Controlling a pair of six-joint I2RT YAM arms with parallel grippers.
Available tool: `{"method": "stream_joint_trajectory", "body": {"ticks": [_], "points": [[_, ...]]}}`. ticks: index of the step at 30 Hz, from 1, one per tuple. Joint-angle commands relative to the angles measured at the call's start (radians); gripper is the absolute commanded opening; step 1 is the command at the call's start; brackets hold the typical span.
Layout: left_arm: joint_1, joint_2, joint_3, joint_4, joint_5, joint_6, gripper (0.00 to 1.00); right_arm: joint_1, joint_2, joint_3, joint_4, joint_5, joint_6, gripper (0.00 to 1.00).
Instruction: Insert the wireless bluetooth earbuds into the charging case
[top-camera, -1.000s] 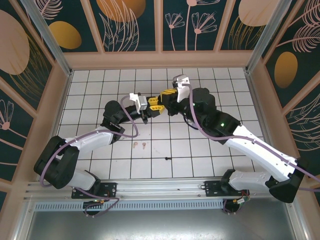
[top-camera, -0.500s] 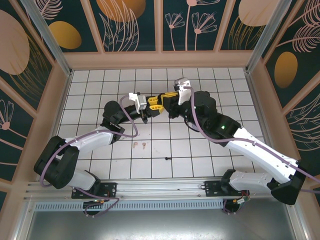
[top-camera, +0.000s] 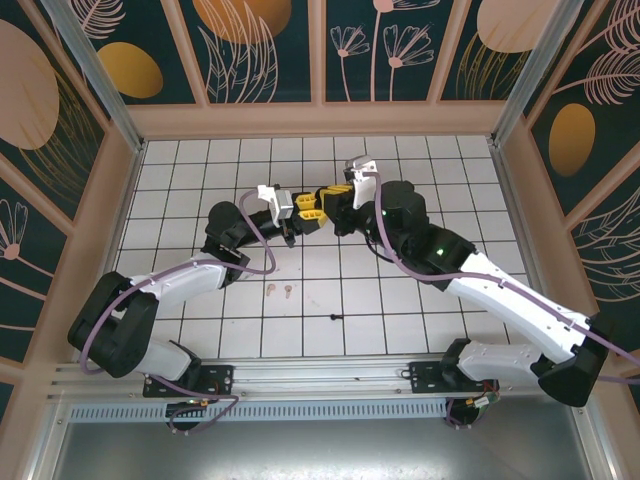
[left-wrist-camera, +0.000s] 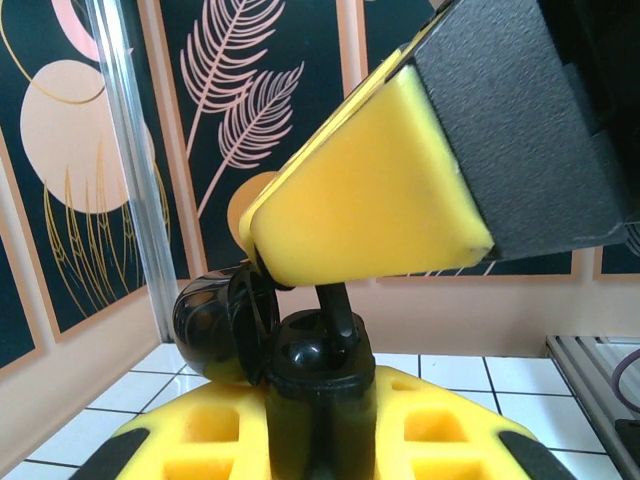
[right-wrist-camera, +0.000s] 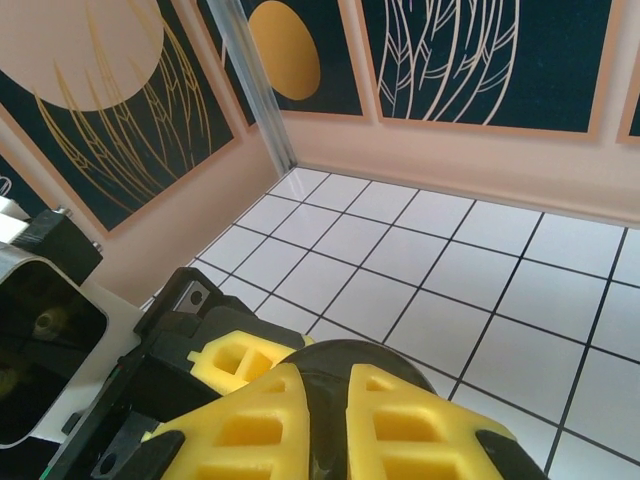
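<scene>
Entry: both arms reach inward, left hand and right hand tip to tip above bench centre. Left hand pinches open black case, lid swung aside. Black earbud stands in case, stem under right finger. Right hand's fingers near together; we cannot tell its grip. Pink earbuds and second black earbud lie toward bench's near edge.

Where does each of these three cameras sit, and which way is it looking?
Top external: above and behind the arms, looking down at the tiled table; both arms show, left gripper meeting right gripper.
Left wrist: looks along its own fingers, shut on the black case, where the right gripper holds a black earbud.
Right wrist: looks over its own fingers toward the far wall corner.
Shared: top and left wrist views both show the grippers meeting.
</scene>
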Motion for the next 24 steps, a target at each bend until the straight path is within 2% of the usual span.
{"method": "stream_joint_trajectory", "body": {"ticks": [1, 5, 10, 20, 22, 24], "points": [[-0.002, -0.023, 0.024, 0.064, 0.023, -0.012, 0.00, -0.016, 0.004, -0.025, 0.018, -0.007, 0.021, 0.12], [-0.002, -0.028, 0.022, 0.062, 0.020, -0.012, 0.00, -0.022, 0.002, -0.035, 0.013, -0.015, 0.018, 0.12], [-0.002, -0.027, 0.025, 0.063, 0.009, -0.015, 0.00, -0.017, 0.022, -0.014, -0.025, -0.106, -0.036, 0.10], [-0.002, -0.022, 0.022, 0.065, -0.024, -0.024, 0.00, 0.016, 0.077, 0.028, -0.103, -0.083, -0.065, 0.12], [-0.002, -0.021, 0.021, 0.064, -0.035, -0.025, 0.00, 0.016, 0.070, 0.033, -0.102, -0.051, -0.053, 0.20], [-0.001, -0.017, 0.020, 0.064, -0.046, -0.028, 0.00, 0.013, 0.061, 0.051, -0.102, -0.020, -0.036, 0.44]]}}
